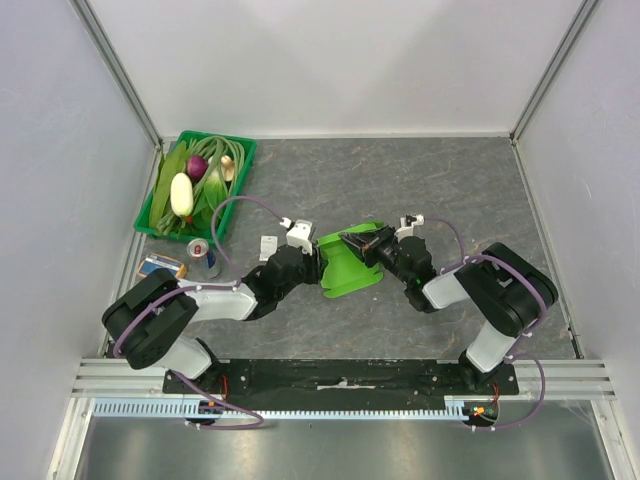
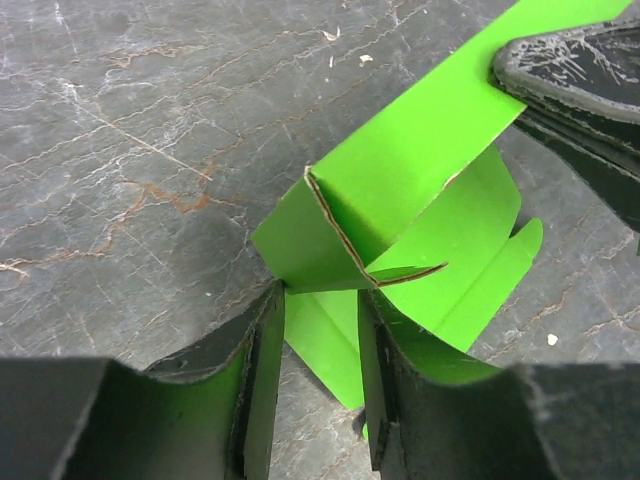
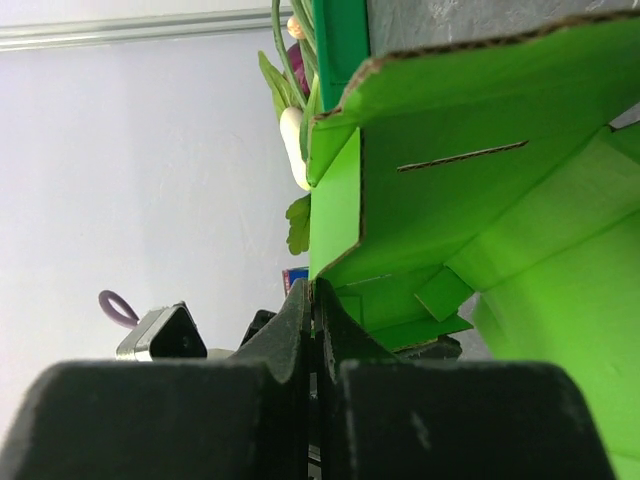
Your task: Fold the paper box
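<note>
Sitting in the middle of the table (image 1: 450, 180) between both arms, the paper box (image 1: 350, 265) looks like thin, light card that bends easily away from its creases. The right gripper (image 3: 313, 290) is clenched on a panel edge. The left gripper (image 2: 320, 298) has its jaws apart around a flap. I judge it safer to hold near a crease.
</note>
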{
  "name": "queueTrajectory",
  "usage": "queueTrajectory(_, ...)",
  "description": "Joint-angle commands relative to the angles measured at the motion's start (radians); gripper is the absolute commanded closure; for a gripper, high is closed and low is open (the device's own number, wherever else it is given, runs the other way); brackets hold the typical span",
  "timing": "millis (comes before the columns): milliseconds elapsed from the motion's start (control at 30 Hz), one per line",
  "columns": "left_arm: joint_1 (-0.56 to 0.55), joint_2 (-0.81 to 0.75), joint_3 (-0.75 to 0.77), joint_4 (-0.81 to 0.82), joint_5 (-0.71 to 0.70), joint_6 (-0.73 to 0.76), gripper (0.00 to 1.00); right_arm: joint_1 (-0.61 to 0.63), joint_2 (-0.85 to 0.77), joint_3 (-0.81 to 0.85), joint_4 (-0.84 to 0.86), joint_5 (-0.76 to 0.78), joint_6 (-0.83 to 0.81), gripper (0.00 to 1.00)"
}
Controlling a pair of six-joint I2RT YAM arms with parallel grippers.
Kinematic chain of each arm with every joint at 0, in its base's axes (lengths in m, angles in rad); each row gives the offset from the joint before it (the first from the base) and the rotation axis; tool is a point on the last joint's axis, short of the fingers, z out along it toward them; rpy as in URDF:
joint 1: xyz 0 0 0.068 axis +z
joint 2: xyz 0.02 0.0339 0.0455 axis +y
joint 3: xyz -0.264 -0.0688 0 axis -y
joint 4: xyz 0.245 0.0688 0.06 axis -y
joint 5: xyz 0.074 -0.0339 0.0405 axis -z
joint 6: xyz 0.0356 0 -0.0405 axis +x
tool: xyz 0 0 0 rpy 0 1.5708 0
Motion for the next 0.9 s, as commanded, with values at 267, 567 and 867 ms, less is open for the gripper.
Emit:
queueTrajectory(267, -0.003, -0.187, -0.164, 0.085, -0.048, 0.022, 0.53, 0.007, 0.026, -0.009, -0.009, 0.040, 0.005, 1.00)
queueTrajectory(567, 0.010, -0.498, -0.210, -0.223, -0.129, -0.086, 0.54, -0.015, 0.024, -0.001, -0.032, 0.031, 0.008, 1.00)
queueTrajectory(867, 0.102, -0.296, -0.144, -0.026, 0.067, 0.048, 0.51, -0.016, 0.035, 0.005, -0.036, 0.022, 0.016, 1.00)
